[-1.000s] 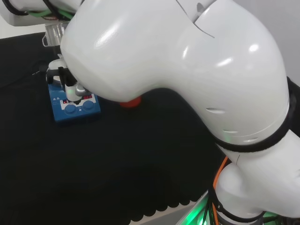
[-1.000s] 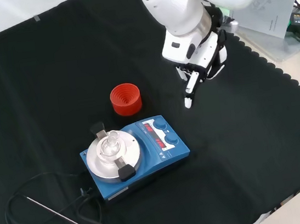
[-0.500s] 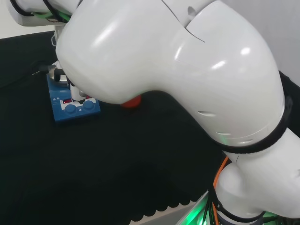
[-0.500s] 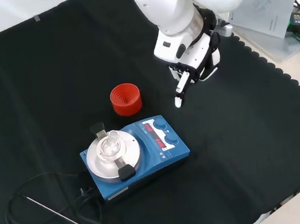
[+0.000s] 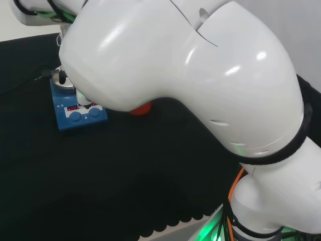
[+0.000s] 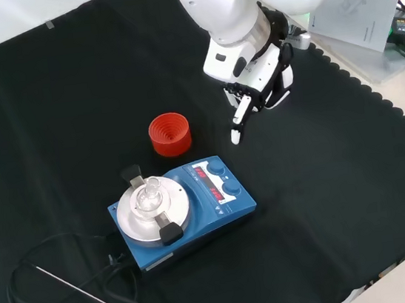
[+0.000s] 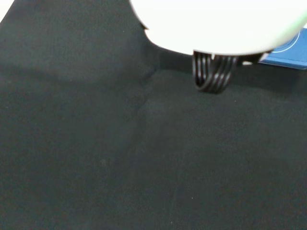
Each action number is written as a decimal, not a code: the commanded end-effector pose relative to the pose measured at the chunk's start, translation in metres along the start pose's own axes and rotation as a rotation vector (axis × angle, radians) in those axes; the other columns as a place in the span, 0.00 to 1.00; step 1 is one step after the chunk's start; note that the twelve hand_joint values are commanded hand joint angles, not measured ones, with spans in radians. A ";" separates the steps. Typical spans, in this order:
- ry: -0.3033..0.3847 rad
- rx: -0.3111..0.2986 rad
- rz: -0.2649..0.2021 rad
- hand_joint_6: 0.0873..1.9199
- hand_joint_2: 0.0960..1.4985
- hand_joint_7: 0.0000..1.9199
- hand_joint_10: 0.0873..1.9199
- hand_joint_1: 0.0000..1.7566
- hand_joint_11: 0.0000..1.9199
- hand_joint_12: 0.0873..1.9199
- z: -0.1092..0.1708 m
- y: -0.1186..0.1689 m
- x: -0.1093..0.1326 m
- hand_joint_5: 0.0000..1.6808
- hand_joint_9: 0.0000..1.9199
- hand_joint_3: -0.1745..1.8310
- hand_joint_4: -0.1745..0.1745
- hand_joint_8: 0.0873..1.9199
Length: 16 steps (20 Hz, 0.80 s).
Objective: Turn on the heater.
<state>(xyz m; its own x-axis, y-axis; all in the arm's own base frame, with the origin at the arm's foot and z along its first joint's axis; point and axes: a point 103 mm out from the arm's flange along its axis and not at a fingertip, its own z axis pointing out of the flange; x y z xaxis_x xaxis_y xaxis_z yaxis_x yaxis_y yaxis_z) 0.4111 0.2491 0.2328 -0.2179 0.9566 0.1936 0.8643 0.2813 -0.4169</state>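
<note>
**Heater on the cloth, robot hand above and apart from it**

While the blue heater (image 6: 184, 213) sits on the black cloth of the table (image 6: 47, 105), toward the near edge in the front view and left of the middle, nothing touches it. Its round silver plate (image 6: 152, 207) carries a small clear glass piece at the centre, and two black clips stand at the plate's rim. On the sloping blue panel at the heater's right end in that view, red displays (image 6: 212, 182) are lit beside two blue knobs (image 6: 224, 177). A black cable (image 6: 27, 294) runs from the heater's left end and loops over the cloth toward the near left corner, where a thin metal rod (image 6: 83, 293) lies.

Just beyond the heater in the front view stands a red ribbed ring (image 6: 170, 134), apart from it.

Farther toward the table's far right edge in the same view, the robot hand (image 6: 258, 88) hangs above the cloth with one finger (image 6: 237, 124) stretched straight down and the others folded in; it holds nothing. The fingertip is clear of the heater's knobs, up and to their right. In the head view, the heater's blue panel (image 5: 80, 115) shows past the arm's big white link (image 5: 185, 75).
</note>
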 end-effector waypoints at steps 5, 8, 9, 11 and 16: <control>-0.018 -0.001 -0.012 0.17 0.28 0.81 0.69 0.88 0.64 0.65 0.000 0.013 -0.002 0.15 0.85 0.73 0.33 0.76; -0.019 -0.002 -0.013 0.17 0.28 0.81 0.69 0.88 0.64 0.65 0.003 0.018 -0.003 0.15 0.85 0.73 0.33 0.76; -0.018 -0.002 -0.012 0.17 0.28 0.81 0.69 0.88 0.64 0.65 0.004 0.019 -0.002 0.15 0.85 0.73 0.33 0.76; -0.017 0.002 -0.011 0.16 0.28 0.81 0.69 0.88 0.64 0.65 0.006 0.020 -0.003 0.15 0.85 0.73 0.33 0.76; -0.017 0.011 -0.012 0.16 0.28 0.81 0.70 0.88 0.64 0.65 0.019 0.027 -0.005 0.14 0.85 0.73 0.33 0.76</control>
<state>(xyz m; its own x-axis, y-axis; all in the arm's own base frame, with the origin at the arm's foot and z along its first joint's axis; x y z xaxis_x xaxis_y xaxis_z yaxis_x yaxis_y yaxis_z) 0.4260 0.2519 0.2122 -0.2336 0.9552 0.1816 0.8587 0.2903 -0.4223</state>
